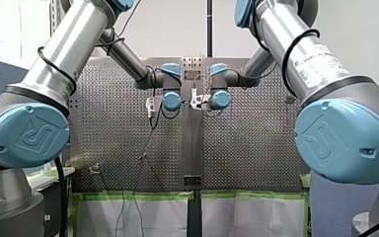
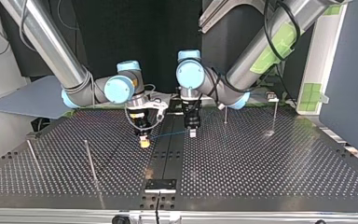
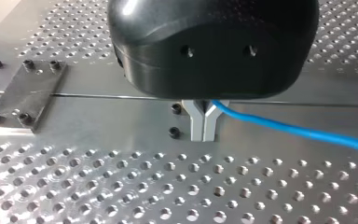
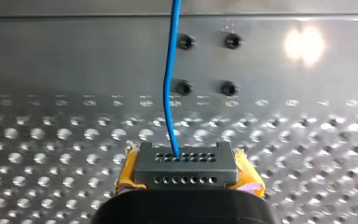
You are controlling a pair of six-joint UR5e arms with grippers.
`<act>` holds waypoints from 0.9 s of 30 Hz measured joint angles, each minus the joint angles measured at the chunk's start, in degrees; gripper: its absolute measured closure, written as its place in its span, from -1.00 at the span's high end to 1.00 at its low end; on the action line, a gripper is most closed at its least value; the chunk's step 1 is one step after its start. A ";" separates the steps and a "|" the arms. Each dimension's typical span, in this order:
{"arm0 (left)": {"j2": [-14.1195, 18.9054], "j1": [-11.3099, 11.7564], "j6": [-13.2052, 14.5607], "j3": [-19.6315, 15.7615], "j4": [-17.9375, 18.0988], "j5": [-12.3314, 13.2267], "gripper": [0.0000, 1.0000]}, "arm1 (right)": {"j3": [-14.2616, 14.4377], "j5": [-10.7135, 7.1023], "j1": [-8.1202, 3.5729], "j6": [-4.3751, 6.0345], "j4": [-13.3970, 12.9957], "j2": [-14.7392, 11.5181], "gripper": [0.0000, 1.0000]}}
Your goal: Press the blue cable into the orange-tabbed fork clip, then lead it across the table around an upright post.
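Top view: left fingers [image 2: 193, 133], right fingers [image 2: 144, 143] point down, pinching cable [image 2: 168, 135].

- table [image 3: 98, 196]: bare perforated metal, glossy, with bright reflections
- blue cable [image 3: 284, 129]: smooth plastic sheath, slightly shiny
- my left gripper [image 3: 203, 122]: glossy black shell, matt grey metal jaws

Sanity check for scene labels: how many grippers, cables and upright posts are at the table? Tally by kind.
Grippers: 2 (left gripper, right gripper)
Blue cable: 1
Upright posts: 4
Total: 7
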 joint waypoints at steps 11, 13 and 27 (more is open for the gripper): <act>0.07 -0.36 -0.52 3.55 -2.06 0.04 -1.00 | -0.33 0.25 -0.52 0.07 -0.12 -2.77 -1.00; 0.08 -0.35 -0.90 4.19 -2.28 0.04 -1.00 | -0.44 0.27 -0.62 0.07 -0.13 -2.95 -1.00; 0.08 -0.35 -1.51 7.62 -4.89 0.04 -1.00 | -2.23 0.53 -0.85 -0.17 1.57 -6.17 -1.00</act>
